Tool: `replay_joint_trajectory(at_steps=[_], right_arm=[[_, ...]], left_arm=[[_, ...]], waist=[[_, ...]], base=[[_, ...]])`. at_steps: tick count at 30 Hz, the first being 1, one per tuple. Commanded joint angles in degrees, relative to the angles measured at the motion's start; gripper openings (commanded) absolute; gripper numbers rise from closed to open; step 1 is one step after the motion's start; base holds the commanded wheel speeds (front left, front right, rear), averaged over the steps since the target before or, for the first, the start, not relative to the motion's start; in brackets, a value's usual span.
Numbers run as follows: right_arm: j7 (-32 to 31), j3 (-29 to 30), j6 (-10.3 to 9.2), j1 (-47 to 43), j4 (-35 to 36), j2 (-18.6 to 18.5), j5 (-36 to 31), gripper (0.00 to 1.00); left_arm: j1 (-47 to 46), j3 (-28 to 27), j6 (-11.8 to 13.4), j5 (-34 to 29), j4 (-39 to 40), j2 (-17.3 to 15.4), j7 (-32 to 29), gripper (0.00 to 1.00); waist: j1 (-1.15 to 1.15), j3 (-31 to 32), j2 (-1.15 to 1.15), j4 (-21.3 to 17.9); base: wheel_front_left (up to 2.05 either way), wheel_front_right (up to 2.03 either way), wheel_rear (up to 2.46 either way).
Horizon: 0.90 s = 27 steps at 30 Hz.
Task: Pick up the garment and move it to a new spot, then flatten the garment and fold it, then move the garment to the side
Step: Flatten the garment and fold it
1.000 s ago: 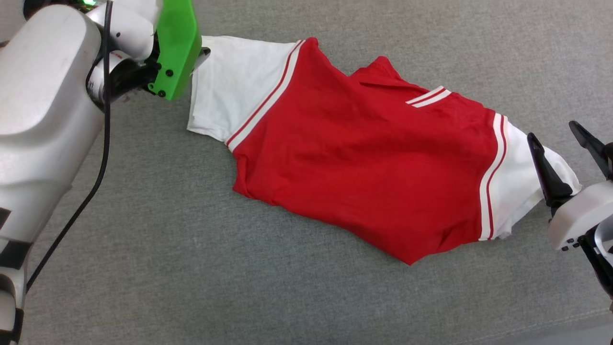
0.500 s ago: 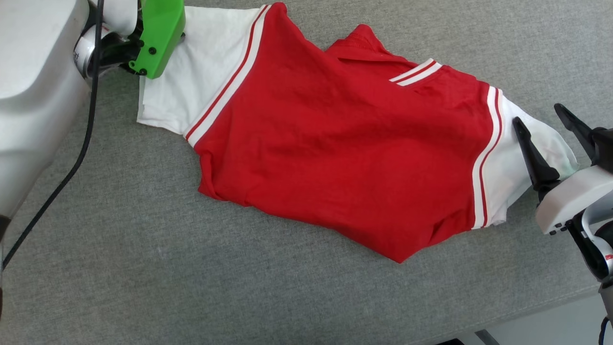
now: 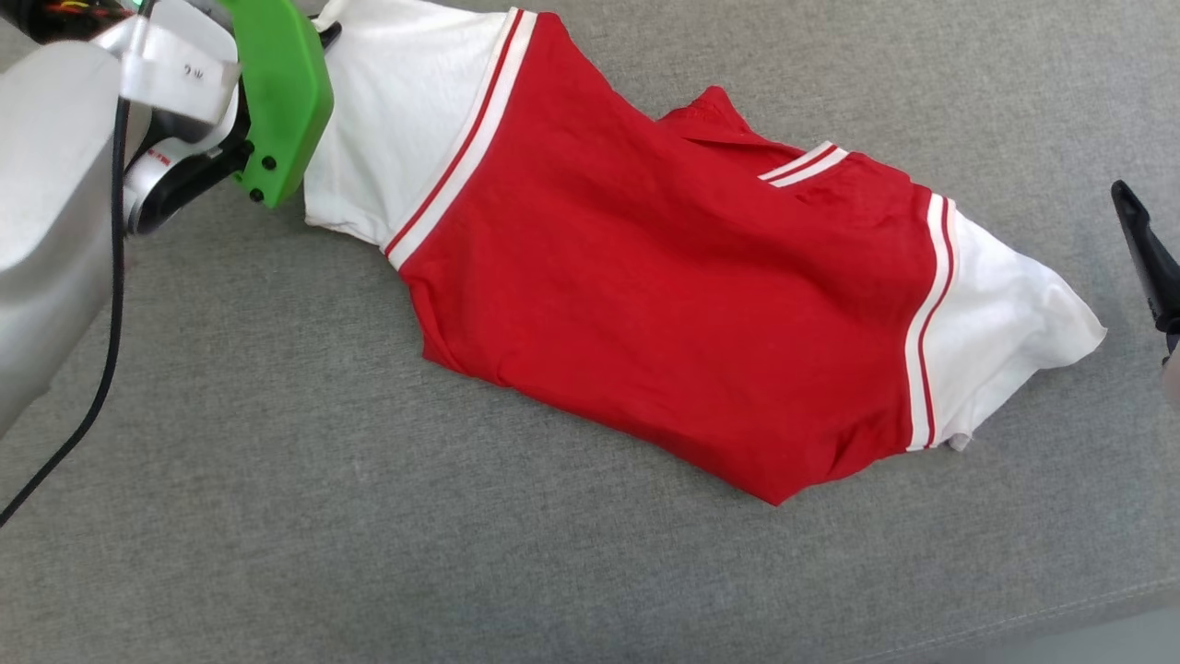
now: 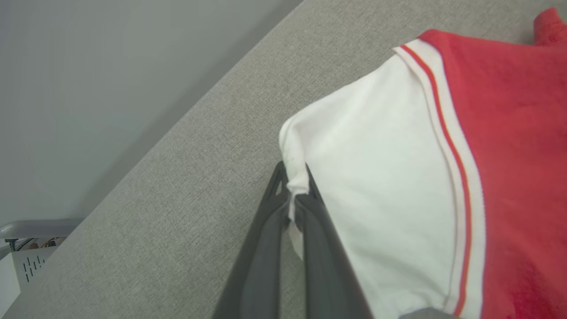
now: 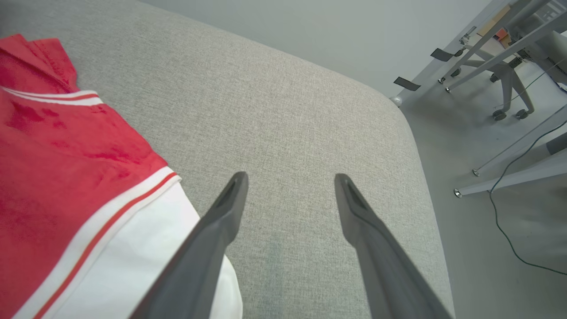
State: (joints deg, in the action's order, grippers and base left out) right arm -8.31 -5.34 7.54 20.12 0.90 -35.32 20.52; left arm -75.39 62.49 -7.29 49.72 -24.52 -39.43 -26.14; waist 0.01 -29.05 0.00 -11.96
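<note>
The garment [image 3: 664, 304], red with white sleeves and striped seams, lies spread slantwise on the grey padded surface [image 3: 277, 480]. My left gripper [image 4: 293, 195] is shut on the outer hem of the white left sleeve [image 4: 376, 208], pinching a small fold of cloth between its dark fingertips. From the head view it sits at the top left behind its green housing [image 3: 277, 92]. My right gripper [image 5: 290, 177] stands open over bare grey surface, just right of the other white sleeve [image 5: 133, 274], holding nothing. One of its fingers [image 3: 1143, 249] shows at the right edge.
The padded surface ends in a rounded corner [image 5: 398, 110] close beyond my right gripper, with floor, metal desk legs [image 5: 487, 57] and a cable [image 5: 500, 208] past it. Its front edge [image 3: 1060, 618] runs along the lower right. A black cable [image 3: 101, 369] hangs by my left arm.
My left gripper has shut on the left sleeve's hem. My right gripper has drawn back to the right, off the right sleeve, still open. The camera has also shifted.
</note>
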Motion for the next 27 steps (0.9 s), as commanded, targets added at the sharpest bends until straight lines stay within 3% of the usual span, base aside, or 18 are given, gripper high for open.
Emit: replay_joint_trajectory(at_steps=[1,8,14,20,27], right_arm=[[-2.02,-0.39,-0.05,0.41,1.27,-1.55,1.91,1.0],[-16.57,-4.34,-0.05,-1.61,6.82,-12.32,13.02,1.0],[-26.52,-6.83,-0.05,-2.09,8.28,-18.16,18.39,1.0],[-30.45,-10.95,-0.05,1.74,5.44,-18.89,19.82,1.0],[-30.52,-17.19,-0.05,8.38,-3.08,-15.56,19.03,1.0]], left_arm=[[1.98,-0.23,0.65,-0.73,1.66,-1.44,1.55,0.0],[8.18,-1.19,5.99,-0.82,12.7,-7.44,5.42,0.0],[11.81,-2.3,10.38,-0.26,20.49,-12.07,6.71,0.0],[12.41,-2.7,12.63,-0.49,25.06,-13.18,6.72,0.0],[10.96,-2.93,13.3,-1.45,26.87,-12.24,6.71,0.0]], waist=[[-0.01,2.75,0.0,2.37],[-0.01,4.8,0.0,4.9],[-0.01,4.62,0.0,6.83],[-0.01,2.83,0.0,8.38],[-0.01,0.19,0.0,9.58]], base=[[0.0,0.0,0.0],[0.0,0.0,0.0],[0.0,0.0,0.0],[0.0,0.0,0.0],[0.0,0.0,0.0]])
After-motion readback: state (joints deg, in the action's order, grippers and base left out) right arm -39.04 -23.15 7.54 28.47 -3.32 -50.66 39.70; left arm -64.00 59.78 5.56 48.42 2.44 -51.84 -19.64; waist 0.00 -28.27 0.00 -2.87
